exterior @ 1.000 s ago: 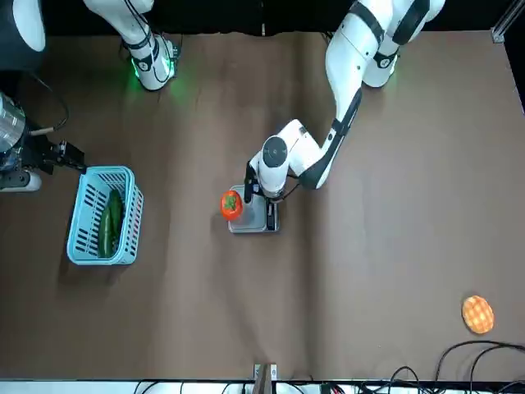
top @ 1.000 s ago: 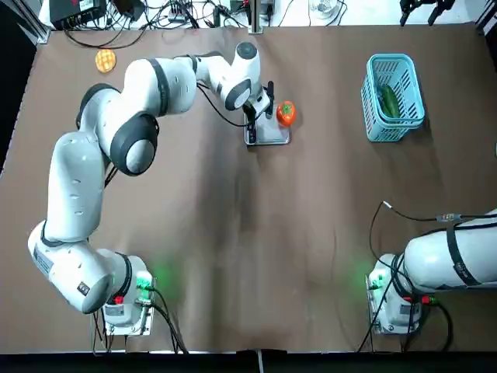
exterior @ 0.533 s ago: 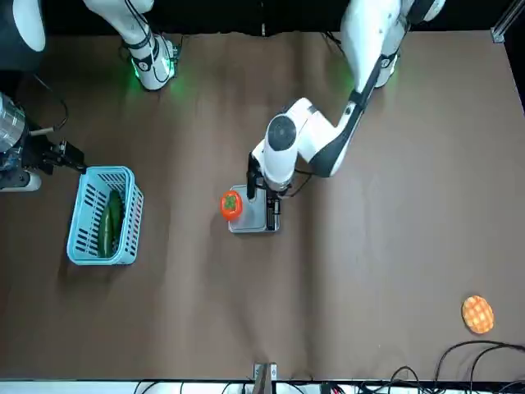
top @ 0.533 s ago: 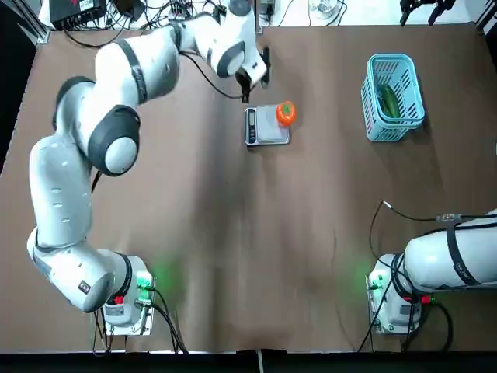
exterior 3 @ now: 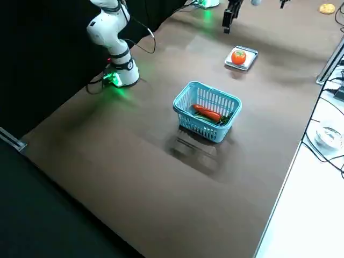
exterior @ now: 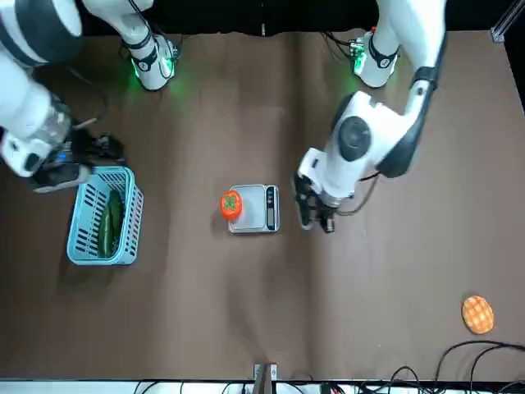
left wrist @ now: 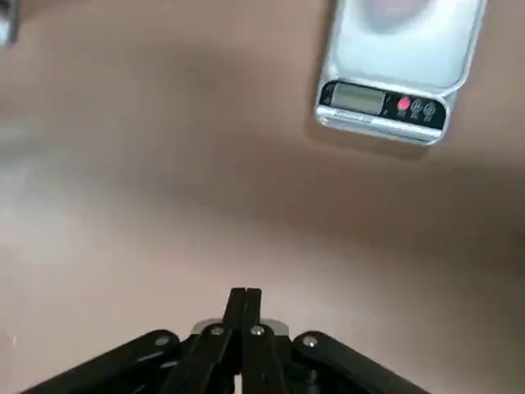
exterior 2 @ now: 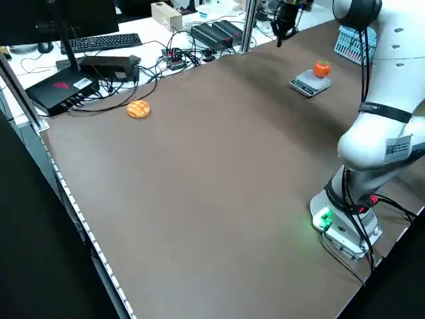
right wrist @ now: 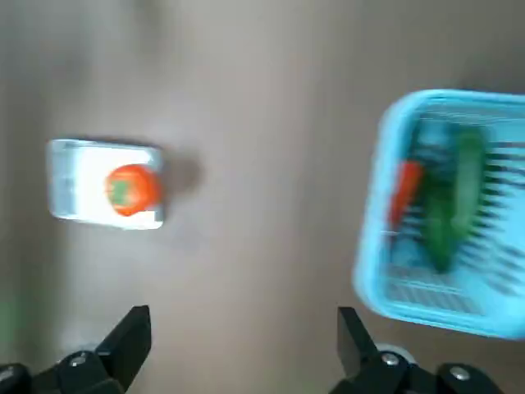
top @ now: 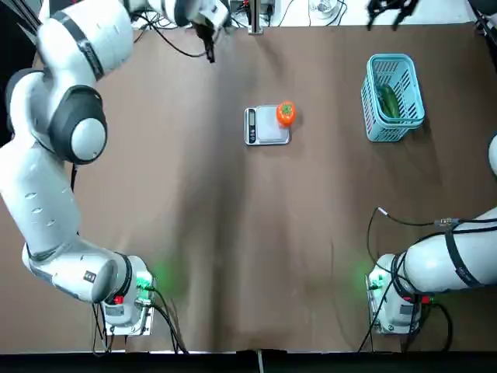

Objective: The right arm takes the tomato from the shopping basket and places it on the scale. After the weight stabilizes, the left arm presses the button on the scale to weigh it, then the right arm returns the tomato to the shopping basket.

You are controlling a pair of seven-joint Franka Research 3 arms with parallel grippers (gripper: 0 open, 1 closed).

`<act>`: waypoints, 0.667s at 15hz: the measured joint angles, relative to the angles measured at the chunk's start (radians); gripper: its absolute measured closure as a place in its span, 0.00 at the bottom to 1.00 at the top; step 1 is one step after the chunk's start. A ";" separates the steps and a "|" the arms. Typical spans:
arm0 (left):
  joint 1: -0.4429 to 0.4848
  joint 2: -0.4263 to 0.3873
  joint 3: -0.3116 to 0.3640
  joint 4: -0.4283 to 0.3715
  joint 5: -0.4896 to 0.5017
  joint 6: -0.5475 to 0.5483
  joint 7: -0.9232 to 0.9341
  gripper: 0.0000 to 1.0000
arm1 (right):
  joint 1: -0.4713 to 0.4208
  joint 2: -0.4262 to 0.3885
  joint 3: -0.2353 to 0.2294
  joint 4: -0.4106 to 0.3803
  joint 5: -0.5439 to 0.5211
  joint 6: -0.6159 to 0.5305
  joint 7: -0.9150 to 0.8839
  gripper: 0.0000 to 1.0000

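The tomato (top: pixel 286 113) sits on the right edge of the scale (top: pixel 266 126), centre of the top view, with the shopping basket (top: pixel 394 97) at upper right. The right gripper (right wrist: pixel 238 345), fingers spread wide and empty, hangs high near the basket; the tomato lies off to the basket's left, well apart, so this arm looks nearer for the return lift. The left gripper (left wrist: pixel 244 305), fingers pressed together holding nothing, is raised at upper left, away from the scale.
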State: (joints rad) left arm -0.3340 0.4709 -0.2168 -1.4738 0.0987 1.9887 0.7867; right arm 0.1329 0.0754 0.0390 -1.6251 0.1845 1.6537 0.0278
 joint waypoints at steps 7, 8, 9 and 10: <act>0.133 -0.026 -0.001 -0.002 -0.007 -0.056 0.003 0.78 | 0.042 0.149 0.003 -0.041 0.357 0.122 -0.049 0.03; 0.131 -0.026 -0.002 -0.003 -0.010 -0.058 -0.003 0.77 | 0.049 0.164 0.003 -0.067 0.403 0.162 -0.089 0.03; 0.127 -0.026 -0.003 -0.004 -0.011 -0.068 -0.018 0.76 | 0.052 0.179 0.003 -0.100 0.458 0.197 -0.143 0.03; 0.126 -0.026 -0.004 -0.004 -0.011 -0.086 -0.058 0.69 | 0.051 0.195 0.002 -0.128 0.515 0.218 -0.195 0.03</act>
State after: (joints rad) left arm -0.2080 0.4448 -0.2207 -1.4777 0.0876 1.9032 0.7286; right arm 0.1835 0.2704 0.0406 -1.7529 0.7000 1.8719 -0.1675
